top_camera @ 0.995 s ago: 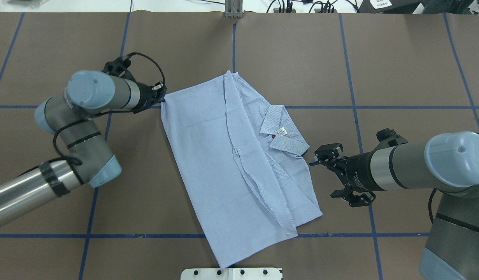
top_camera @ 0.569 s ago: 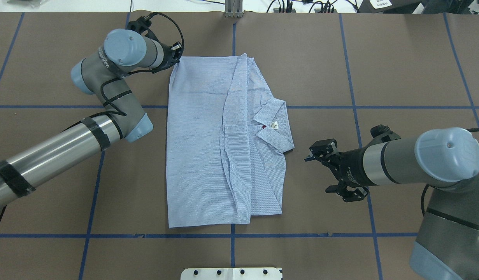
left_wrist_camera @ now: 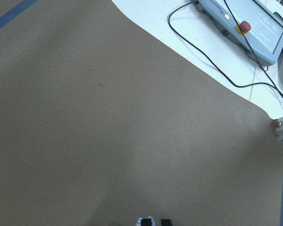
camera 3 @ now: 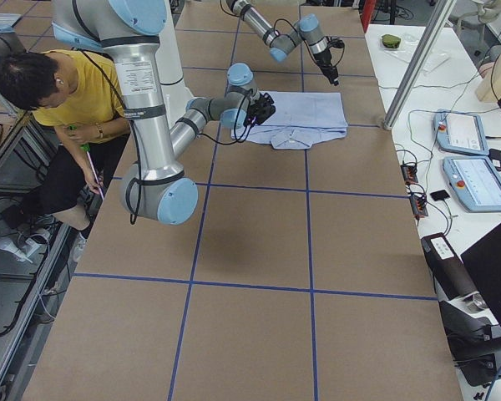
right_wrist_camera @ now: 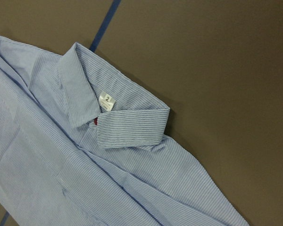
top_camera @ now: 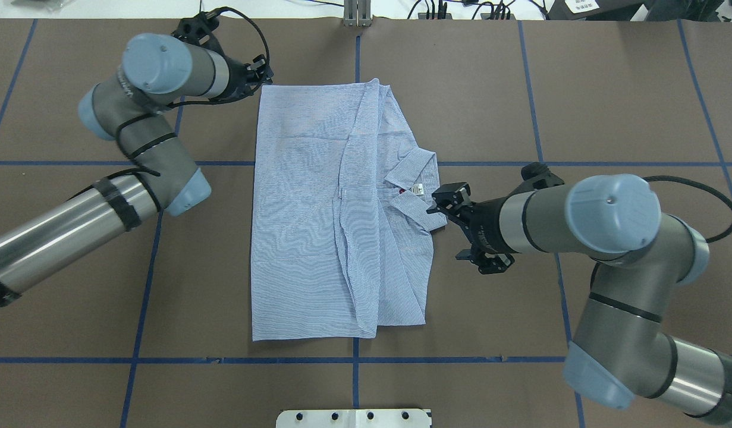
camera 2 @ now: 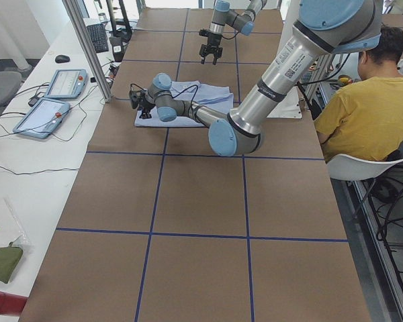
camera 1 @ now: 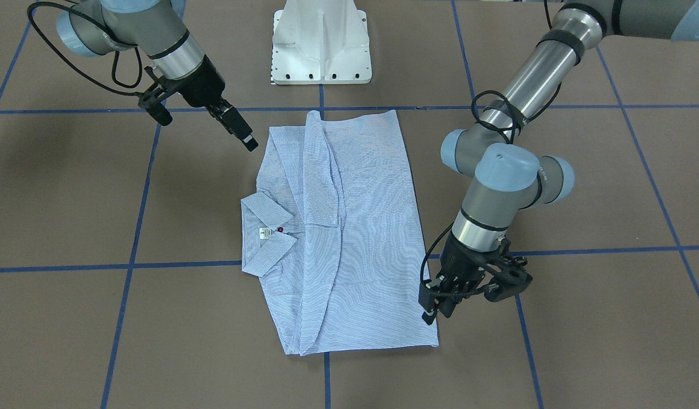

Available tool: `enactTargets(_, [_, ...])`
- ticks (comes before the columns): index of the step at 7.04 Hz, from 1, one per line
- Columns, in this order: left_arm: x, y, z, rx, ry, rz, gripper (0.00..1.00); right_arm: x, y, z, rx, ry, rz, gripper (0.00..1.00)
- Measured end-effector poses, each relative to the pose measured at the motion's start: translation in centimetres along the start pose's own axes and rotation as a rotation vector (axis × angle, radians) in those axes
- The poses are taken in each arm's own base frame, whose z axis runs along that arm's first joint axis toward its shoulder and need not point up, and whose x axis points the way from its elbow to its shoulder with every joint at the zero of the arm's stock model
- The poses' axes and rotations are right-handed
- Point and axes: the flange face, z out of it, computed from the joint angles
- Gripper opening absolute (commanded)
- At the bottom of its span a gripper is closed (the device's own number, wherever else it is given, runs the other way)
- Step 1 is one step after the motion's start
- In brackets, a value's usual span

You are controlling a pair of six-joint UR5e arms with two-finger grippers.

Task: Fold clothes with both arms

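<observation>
left gripper (top_camera: 263, 72) sits by a corner of the shirt (top_camera: 306, 226); right gripper (top_camera: 458, 229) is at the collar (top_camera: 414, 178).
the right gripper's fingers are wide apart, one tip at the collar's edge. the left one's are partly open. the shirt lies flat and folded in the middle of the table (top_camera: 609, 89), with bare brown table out to every edge.

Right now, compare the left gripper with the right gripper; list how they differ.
Jaws: the left gripper has them partly open; the right gripper has them spread wide.
Place: the left gripper sits at the far left corner of the striped shirt; the right gripper hovers near its collar.
Contact: the right gripper holds nothing; whether the left gripper pinches cloth cannot be told.
Both are black two-finger grippers.
</observation>
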Motion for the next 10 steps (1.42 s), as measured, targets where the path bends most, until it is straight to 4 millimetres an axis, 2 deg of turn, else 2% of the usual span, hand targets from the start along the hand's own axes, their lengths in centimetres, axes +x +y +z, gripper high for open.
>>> enactTargets(1, [-3.0,-0.1,-3.2,-0.027,0.021,0.057,1.0,-1.9,2.3,1.5,0.031,0.063,-0.108,1.0])
enactTargets(2, [-5.5,-0.3,-5.7,-0.04,0.029,0.106,1.0,-2.4,4.8,2.8,0.05,0.133,-0.264,1.0])
enactTargets(3, [-8.0,-0.8,-7.7,-0.056,0.027,0.143,1.0,-1.9,7.4,4.5,0.063,0.197,-0.436,1.0])
enactTargets(4, [-10.4,-1.5,-8.9,-0.063,0.017,0.168,1.0,-2.1,9.9,6.5,0.076,0.274,-0.6,1.0])
enactTargets(6, [-14.3,-3.2,-10.7,-0.061,-0.01,0.207,1.0,-4.3,13.9,10.3,0.079,0.414,-0.854,1.0])
enactTargets(8, [-16.2,-3.7,-12.0,-0.062,-0.019,0.211,1.0,-6.7,16.5,13.3,0.069,0.524,-1.018,1.0])
enactTargets(10, [-16.6,-3.6,-12.5,-0.062,-0.019,0.212,1.0,-6.0,17.1,14.6,0.076,0.627,-1.137,1.0])
